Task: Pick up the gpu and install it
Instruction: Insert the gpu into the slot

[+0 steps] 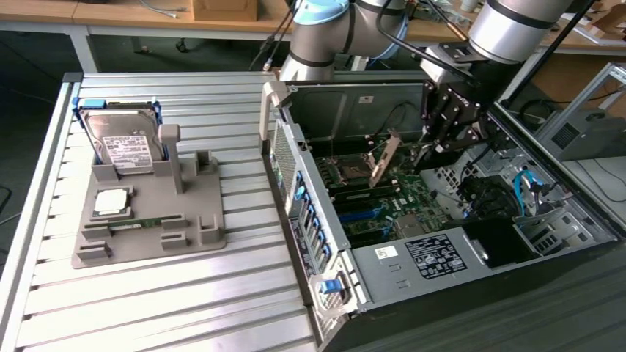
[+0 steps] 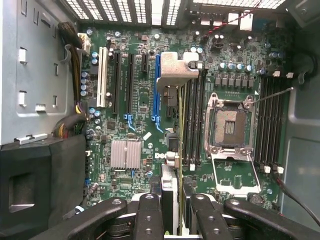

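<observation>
Inside the open computer case (image 1: 364, 103), over the green motherboard (image 2: 145, 95) marked "DELL" in white, the gripper (image 2: 172, 220) clamps partway closed on the gpu (image 1: 386, 158), held edge-down beside the processor socket (image 2: 231, 125).

Table (image 1: 146, 301), exterior view's left: 1 parts stand (image 1: 201, 209) carried 1 hard drive (image 1: 122, 143) upright at the far end, 1 processor (image 1: 111, 202) before it and 1 memory stick (image 1: 146, 222) nearest. Exterior view's right: 1 open computer case (image 1: 293, 169), with the gpu (image 1: 385, 158) edge-down in the end effector (image 2: 172, 215) above the motherboard (image 2: 135, 100).
</observation>
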`<state>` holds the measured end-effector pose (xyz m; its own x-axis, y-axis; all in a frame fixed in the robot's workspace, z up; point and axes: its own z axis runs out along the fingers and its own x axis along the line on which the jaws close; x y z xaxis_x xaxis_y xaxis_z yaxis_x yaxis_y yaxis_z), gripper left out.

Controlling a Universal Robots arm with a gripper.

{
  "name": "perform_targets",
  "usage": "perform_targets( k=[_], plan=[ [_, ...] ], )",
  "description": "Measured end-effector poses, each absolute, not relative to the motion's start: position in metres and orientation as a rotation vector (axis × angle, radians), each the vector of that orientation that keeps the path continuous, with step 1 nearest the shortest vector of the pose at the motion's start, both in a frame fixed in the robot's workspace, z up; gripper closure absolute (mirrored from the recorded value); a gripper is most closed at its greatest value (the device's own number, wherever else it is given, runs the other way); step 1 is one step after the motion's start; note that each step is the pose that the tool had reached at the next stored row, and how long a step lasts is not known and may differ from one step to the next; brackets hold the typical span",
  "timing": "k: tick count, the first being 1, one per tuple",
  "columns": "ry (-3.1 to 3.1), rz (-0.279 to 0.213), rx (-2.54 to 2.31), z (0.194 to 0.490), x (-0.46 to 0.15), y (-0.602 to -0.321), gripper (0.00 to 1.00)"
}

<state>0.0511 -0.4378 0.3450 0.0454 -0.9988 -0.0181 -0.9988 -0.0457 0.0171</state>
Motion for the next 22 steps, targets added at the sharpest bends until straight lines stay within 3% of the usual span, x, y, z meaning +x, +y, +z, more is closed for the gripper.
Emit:
perform_targets(
  k=[22],
  plan=[
    [2.346, 0.039, -2.086, 0.3409, 0.051, -0.4378, 0.73]
  ],
)
